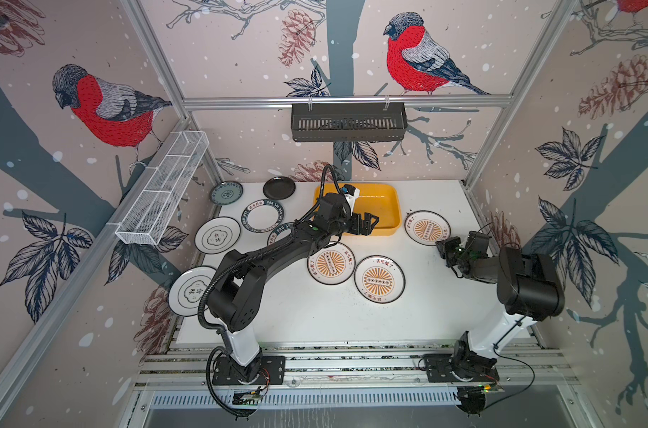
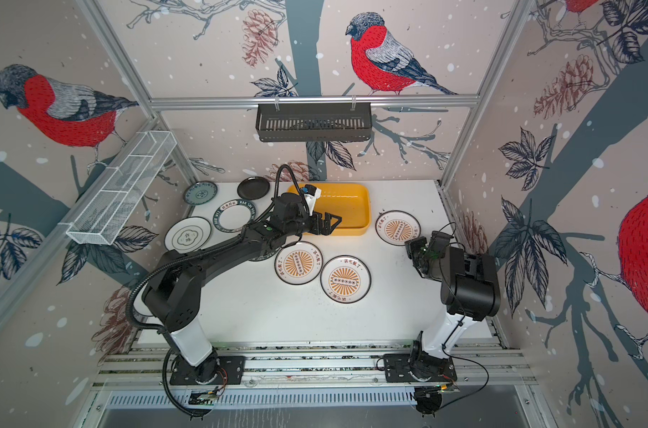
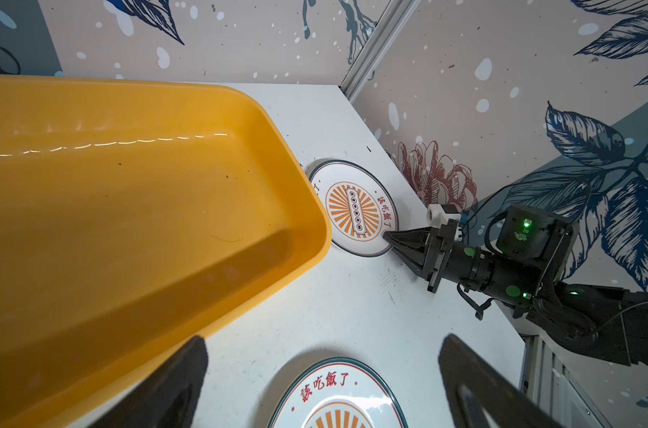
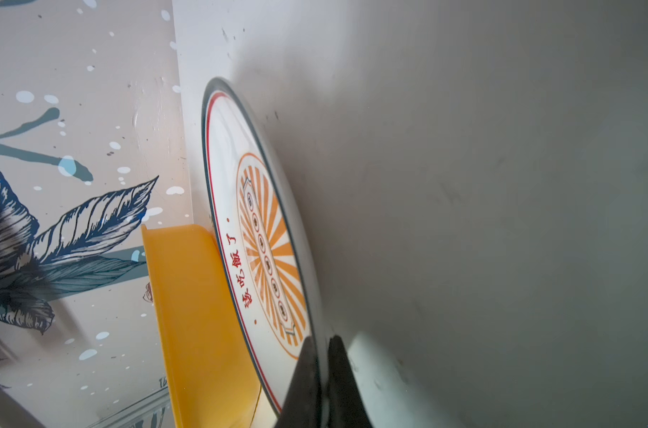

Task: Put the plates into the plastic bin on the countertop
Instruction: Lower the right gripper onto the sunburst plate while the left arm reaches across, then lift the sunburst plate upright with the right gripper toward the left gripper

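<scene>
The white worktop (image 1: 315, 322) carried everything, and the yellow bin (image 1: 383, 202) near its back edge lay empty, so none of the nine plates had gone in. The big plates lay flat around it. One sunburst plate (image 1: 427, 228) was just beside the bin's right end, and two more sunburst plates (image 1: 330, 264) lay in front of the bin. Two dark-rimmed plates (image 1: 265, 216) were to its left, one partly under the left arm, with two white plates (image 1: 218, 235) further left. The small black plate (image 1: 279, 188) and the grey-blue plate (image 1: 226, 192) sat at the back left.

The right fingers (image 3: 407, 239) were pinching the near rim of the sunburst plate beside the bin, one on each face of the edge. Whether the rim had left the worktop could not be told. The left fingers (image 3: 181, 381) were spread wide and empty, hovering at the bin's front wall.

This looked like the grasp of the first plate. The next move would call for a lift high enough to clear the bin's wall and a short carry sideways. The plate would need to be kept level, since a pinch on one edge could let it tilt or slip.

Red characters on the sunburst plates read 該吃飯了. The dark rims carried capitals that seemed to say HAO SHI and HAO MEI. The white plates showed what looked like 食味 in black.
</scene>
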Controlling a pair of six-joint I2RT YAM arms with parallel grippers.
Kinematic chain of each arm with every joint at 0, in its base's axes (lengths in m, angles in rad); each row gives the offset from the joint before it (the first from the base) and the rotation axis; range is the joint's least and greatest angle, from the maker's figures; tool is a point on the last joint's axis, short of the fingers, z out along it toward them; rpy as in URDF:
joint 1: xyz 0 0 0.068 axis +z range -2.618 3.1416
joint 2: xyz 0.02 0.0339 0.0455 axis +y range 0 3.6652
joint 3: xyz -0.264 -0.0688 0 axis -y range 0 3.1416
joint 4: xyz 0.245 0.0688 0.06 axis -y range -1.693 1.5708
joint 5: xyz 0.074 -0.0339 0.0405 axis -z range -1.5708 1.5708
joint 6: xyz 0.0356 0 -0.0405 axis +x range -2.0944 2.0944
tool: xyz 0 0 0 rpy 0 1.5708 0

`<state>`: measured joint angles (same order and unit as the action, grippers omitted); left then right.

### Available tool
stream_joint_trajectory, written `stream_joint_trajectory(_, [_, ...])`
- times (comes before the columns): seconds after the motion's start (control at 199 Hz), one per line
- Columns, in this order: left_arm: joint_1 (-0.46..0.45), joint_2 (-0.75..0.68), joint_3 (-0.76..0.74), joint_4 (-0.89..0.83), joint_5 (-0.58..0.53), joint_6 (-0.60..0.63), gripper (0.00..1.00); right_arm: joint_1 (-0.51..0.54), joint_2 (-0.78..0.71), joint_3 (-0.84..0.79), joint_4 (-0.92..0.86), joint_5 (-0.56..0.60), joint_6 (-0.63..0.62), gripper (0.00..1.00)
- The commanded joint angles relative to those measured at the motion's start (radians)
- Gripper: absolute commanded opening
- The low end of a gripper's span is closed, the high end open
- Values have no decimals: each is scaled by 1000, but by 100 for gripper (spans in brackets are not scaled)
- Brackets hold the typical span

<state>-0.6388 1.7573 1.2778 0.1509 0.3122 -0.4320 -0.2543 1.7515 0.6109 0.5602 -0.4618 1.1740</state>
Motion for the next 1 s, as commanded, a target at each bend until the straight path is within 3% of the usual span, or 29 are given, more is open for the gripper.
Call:
stream_joint_trajectory(0.0, [2,-29,-22,66,-11,-28,98,-14,-40,-9,-1,-1,3,3])
stream_joint_trajectory(0.141, [2,-67,-49,76,-28,-59,97,-32,-132,-10,-23,-27,-3,2])
stream_joint_trajectory(0.312, [11,-84,-23,31,-6,-120,95,-43,-309,35,-176,-54,-77,2])
stream_joint_trajectory(0.508, [70,-79,-14,119,162,-261,93,4,-449,175,-476,-71,-208,2])
stream_joint_trajectory(0.608, [110,-53,16,165,272,-305,89,90,-478,238,-552,-83,-244,2])
stream_joint_trajectory(0.739, [149,2,88,104,337,-295,88,246,-467,315,-595,-26,-227,2])
stream_joint_trajectory(0.995, [220,86,162,12,452,-268,85,438,-346,409,-503,13,-157,2])
